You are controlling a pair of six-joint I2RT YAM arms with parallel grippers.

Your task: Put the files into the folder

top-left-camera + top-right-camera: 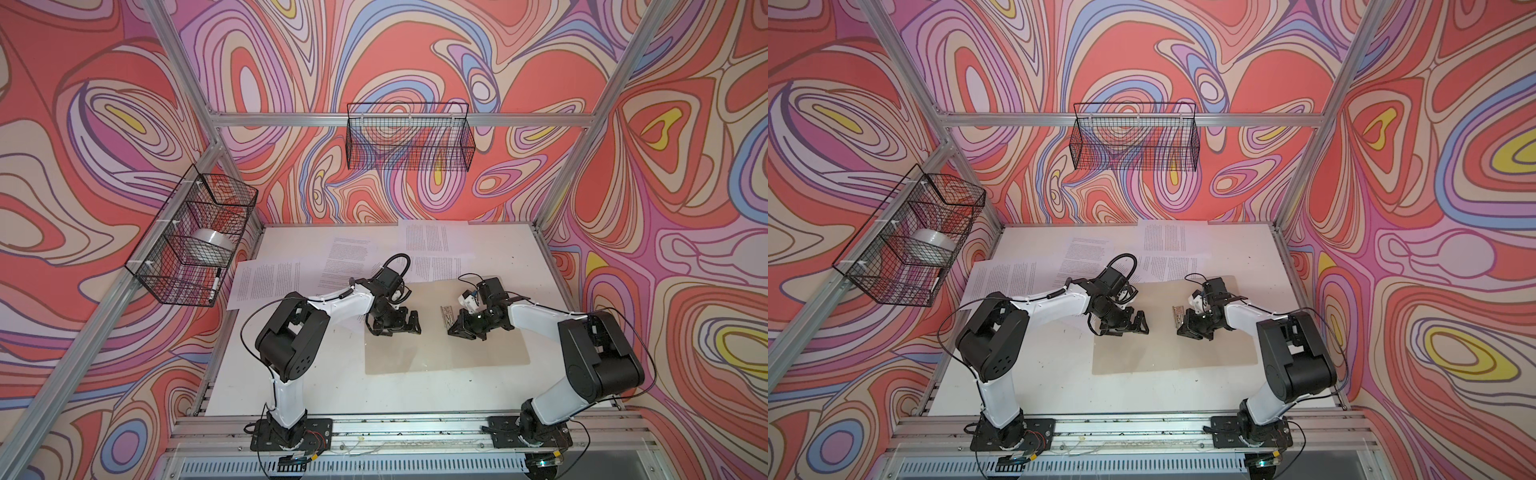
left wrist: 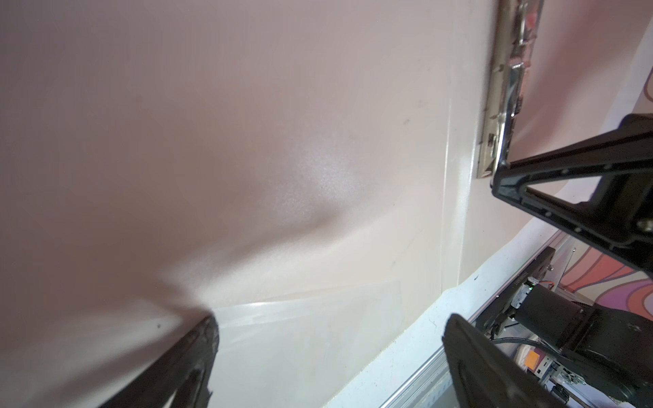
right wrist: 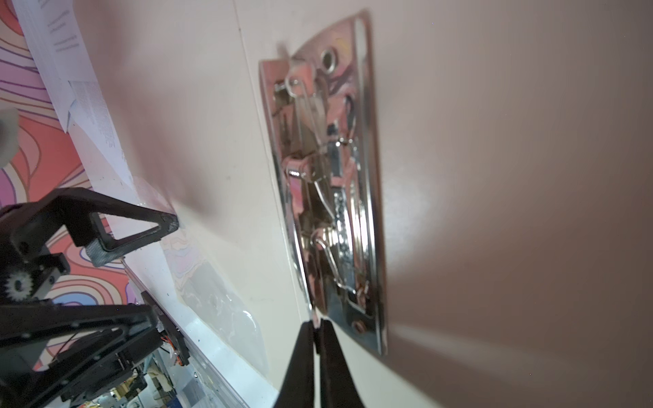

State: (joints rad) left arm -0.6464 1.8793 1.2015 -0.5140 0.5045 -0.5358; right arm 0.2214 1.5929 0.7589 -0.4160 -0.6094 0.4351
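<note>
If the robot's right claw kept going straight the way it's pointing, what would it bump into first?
The shiny metal clip on the folder. The right gripper, shut, has its tips right at the clip's end, maybe touching it.

The bare folder [image 1: 415,357] between my left gripper [image 1: 412,326] and right gripper [image 1: 452,331] is free to pass. The metal clip [image 1: 447,316] blocks my right's closed jaws, apparently touching them. Loose files [image 1: 266,282] crowd the far side of the table [image 1: 332,395].

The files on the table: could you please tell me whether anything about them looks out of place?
Yes: the files lie scattered beyond the open folder, skewed at different angles and partly overlapping, none inside it yet.
</note>
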